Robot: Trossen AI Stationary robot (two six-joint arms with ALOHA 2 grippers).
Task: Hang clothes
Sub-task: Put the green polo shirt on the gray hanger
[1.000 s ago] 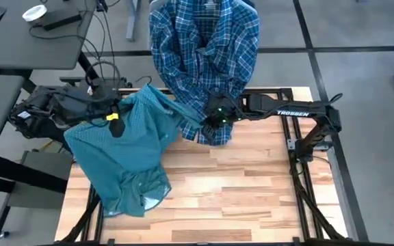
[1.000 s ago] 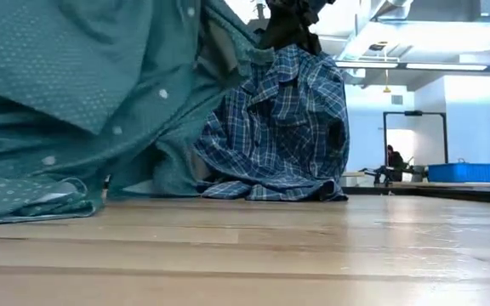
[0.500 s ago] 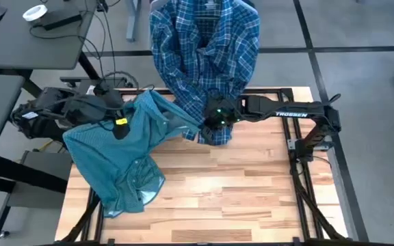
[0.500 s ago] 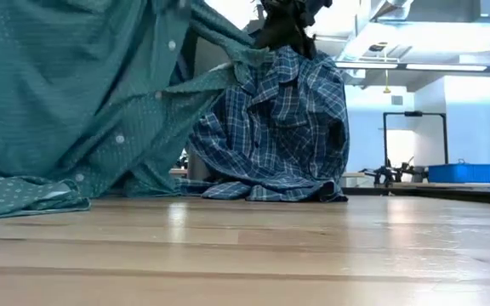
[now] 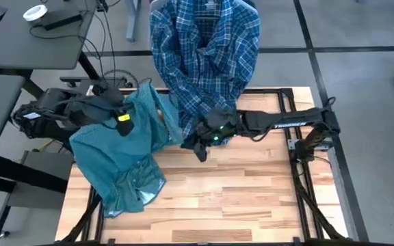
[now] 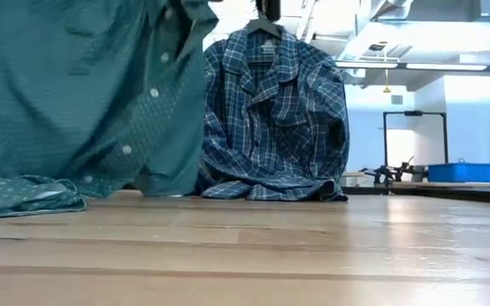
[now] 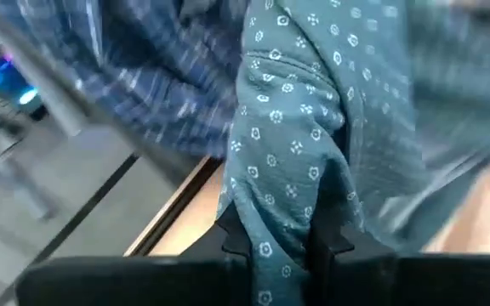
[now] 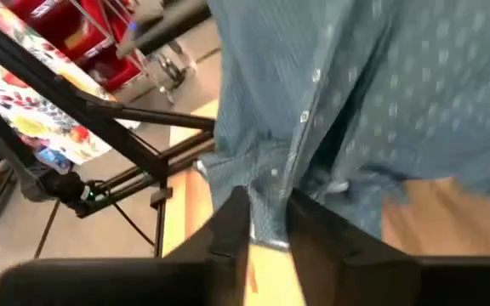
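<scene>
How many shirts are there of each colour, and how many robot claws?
Blue-white plaid shirt: 1
Green shirt: 1
Robot grippers: 2, the left gripper and the right gripper
Total: 4

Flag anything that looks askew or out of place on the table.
The plaid shirt hangs, but its hem is bunched on the table. The green shirt is half-lifted by the left gripper, its tail crumpled on the wood.
</scene>
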